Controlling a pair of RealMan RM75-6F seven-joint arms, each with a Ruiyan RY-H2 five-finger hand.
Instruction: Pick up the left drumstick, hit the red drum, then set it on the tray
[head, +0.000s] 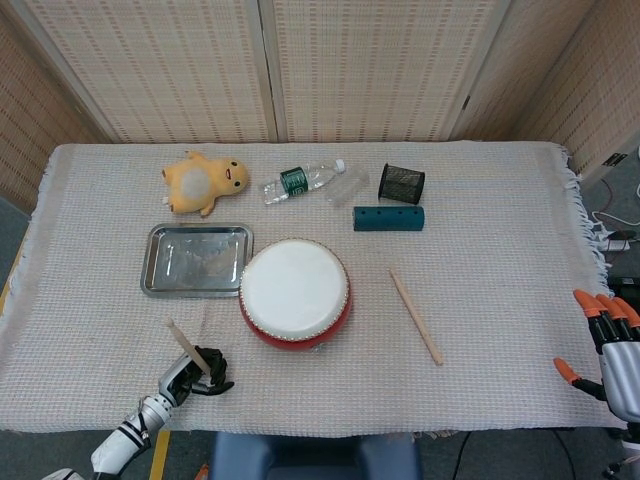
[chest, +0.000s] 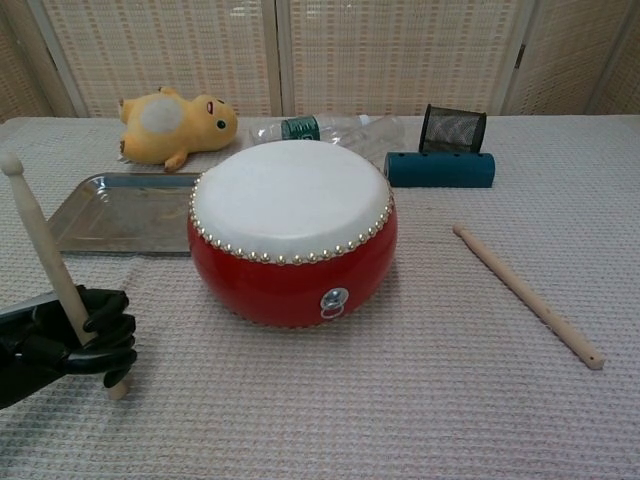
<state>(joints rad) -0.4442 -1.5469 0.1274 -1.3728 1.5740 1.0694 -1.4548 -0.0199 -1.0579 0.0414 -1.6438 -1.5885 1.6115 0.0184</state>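
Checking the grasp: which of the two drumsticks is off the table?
The left drumstick, held nearly upright in the left hand. The other drumstick lies flat on the cloth, right of the drum.

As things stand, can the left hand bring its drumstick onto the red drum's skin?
Probably yes. The left hand holds the drumstick upright, left of the red drum, with only bare cloth between them. The tray lies farther back, out of the path.

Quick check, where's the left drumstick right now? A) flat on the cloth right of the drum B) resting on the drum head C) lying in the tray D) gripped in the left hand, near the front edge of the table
D: the left hand grips the left drumstick, which stands tilted, clear of the red drum and the tray.
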